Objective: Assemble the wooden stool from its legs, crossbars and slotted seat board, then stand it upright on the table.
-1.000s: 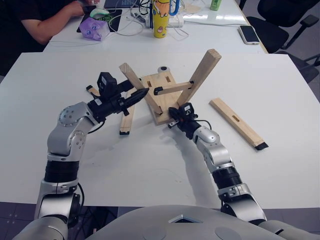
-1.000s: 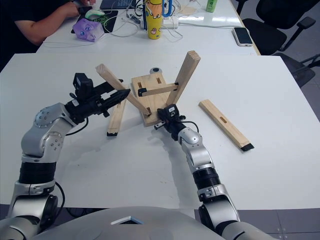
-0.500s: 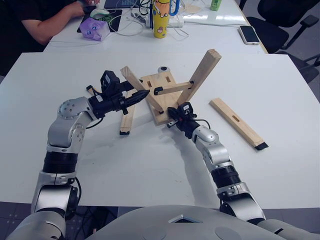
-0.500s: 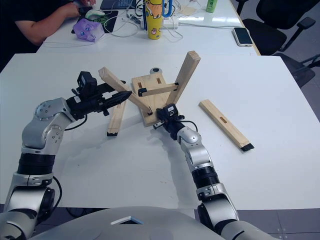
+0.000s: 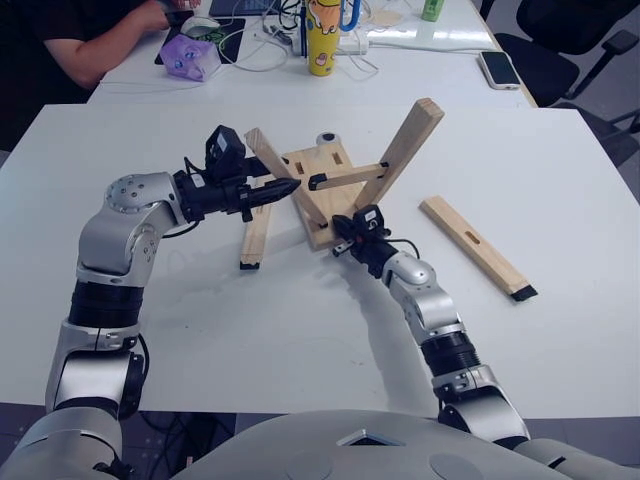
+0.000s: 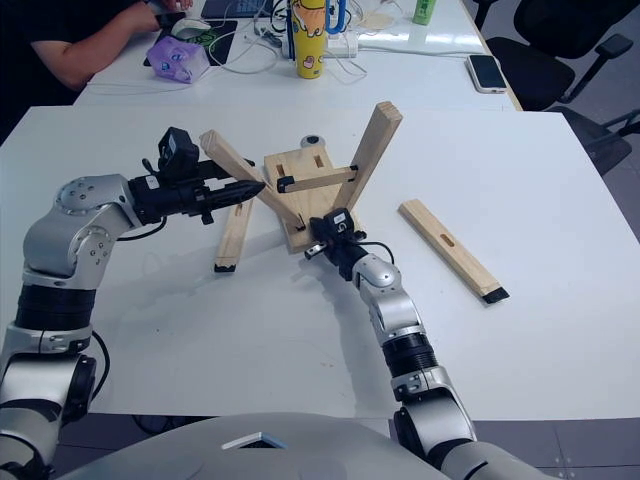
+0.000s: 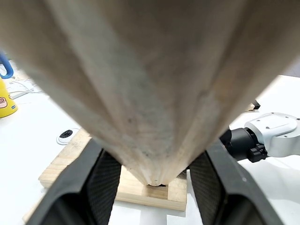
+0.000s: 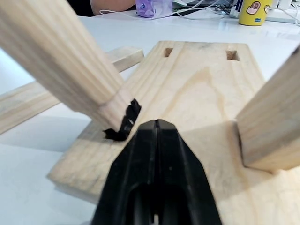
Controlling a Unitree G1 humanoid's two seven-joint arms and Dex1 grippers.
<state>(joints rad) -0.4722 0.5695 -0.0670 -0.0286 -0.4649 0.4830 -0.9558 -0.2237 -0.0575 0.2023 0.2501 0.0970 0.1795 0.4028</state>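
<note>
– Stool [image 5: 322, 200] first: where does it sit, and what is closest?
– It lies upside down in the middle of the table [image 5: 300, 330], about half built by my judgement. Closest to you is your right gripper [image 5: 343, 242]. Its fingers are pressed together with nothing between them, and the tip rests at the near edge of the seat board [image 8: 201, 89]. I judge you keep it there to pin the board flat while the other arm works.
– And the left gripper [image 5: 283, 187]?
– It is clamped on the left leg [image 5: 262, 150], with a finger [image 7: 105, 180] on either side of the wood, partway up. That leg leans outward from its socket at the board's near corner, so you are probably steadying it or pressing it home.
– Farther back?
– A crossbar [image 5: 350, 177] runs toward that leg, its end still free, from the right leg [image 5: 405, 145], which splays the opposite way. At the board's far end, two empty slots [image 8: 168, 51] wait for the remaining legs. One loose leg [image 5: 255, 235] lies flat just left of the board, below your left gripper. A slotted leg [image 5: 475, 245] lies well apart to the right, within your right arm's side. On the desk beyond the table, a yellow mug [image 5: 321, 40] plays no part.
</note>
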